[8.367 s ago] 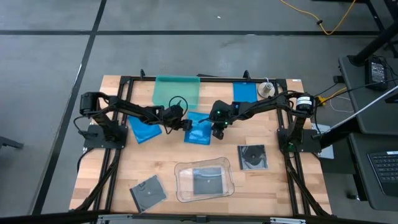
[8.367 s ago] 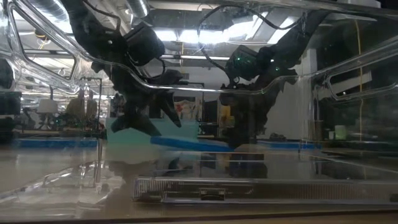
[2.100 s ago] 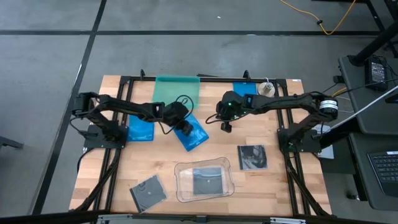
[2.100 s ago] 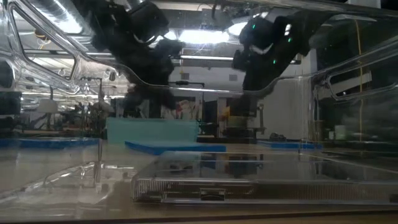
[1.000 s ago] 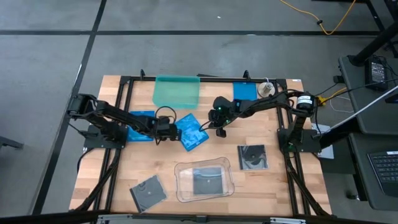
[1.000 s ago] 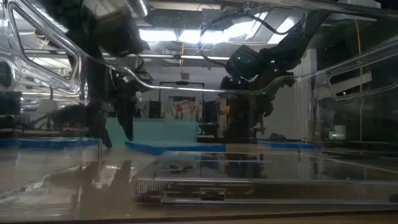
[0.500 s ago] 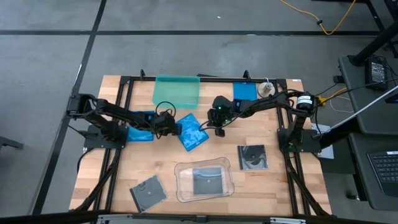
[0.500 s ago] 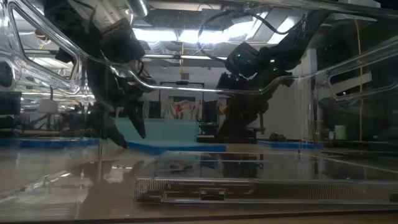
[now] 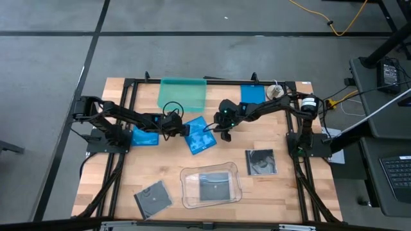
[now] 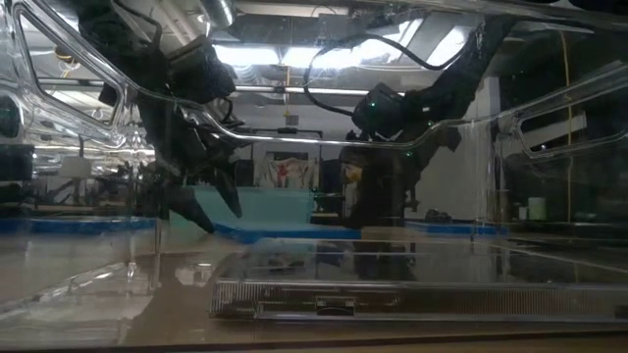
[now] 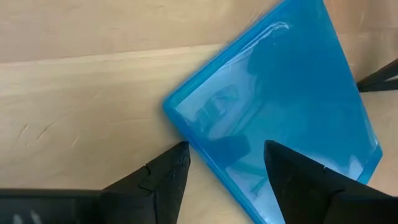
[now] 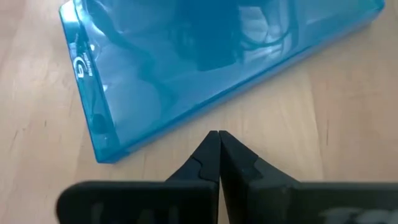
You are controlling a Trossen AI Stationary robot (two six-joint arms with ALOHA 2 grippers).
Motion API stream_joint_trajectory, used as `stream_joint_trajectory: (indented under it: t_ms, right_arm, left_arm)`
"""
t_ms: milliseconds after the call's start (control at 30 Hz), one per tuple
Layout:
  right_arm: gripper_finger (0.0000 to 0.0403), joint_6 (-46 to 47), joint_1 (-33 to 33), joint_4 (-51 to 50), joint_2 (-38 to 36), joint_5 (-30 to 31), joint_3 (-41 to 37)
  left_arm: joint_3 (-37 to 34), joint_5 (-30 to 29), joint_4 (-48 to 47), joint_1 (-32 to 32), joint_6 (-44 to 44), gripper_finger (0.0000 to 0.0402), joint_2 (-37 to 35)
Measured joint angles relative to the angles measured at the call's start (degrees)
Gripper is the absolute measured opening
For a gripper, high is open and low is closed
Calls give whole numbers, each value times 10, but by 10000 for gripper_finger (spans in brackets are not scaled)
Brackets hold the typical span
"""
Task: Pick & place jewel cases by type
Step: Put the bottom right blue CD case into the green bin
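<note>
Left end effector (image 11: 224, 163) straddles glossy translucent-blue jewel case (image 11: 280, 118), tilted.

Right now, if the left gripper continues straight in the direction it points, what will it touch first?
Most likely the tilted blue jewel case at the table's middle. The left gripper is open, and the case's near edge lies just ahead between its fingers. How high the fingertips sit above the table is unclear.

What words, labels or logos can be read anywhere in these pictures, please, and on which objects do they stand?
No text can be read for certain.
Blue jewel case: a small white logo on its edge in the right wrist view, too blurred to read.
Dark jewel cases and: any cover printing is too small to read.
Red and white poster in the room behind: too blurred to read.
</note>
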Motion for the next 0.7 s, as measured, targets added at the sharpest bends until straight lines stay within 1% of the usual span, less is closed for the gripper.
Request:
stream_joint_trajectory:
  t_ms: [100, 400, 533, 700]
  right_arm:
    - [7, -3, 0, 2, 4, -5, 0]
    - [7, -3, 0, 3, 6, -12, -1]
    - [7, -3, 0, 4, 6, -13, -1]
    - [7, -3, -5, 6, 7, -18, -2]
  left_arm:
    - [0, 4, 25, 10, 8, 205, 10]
    - [-2, 32, 164, 33, 32, 204, 64]
    - [-3, 62, 216, 43, 45, 204, 79]
    - [-3, 74, 232, 47, 45, 202, 82]
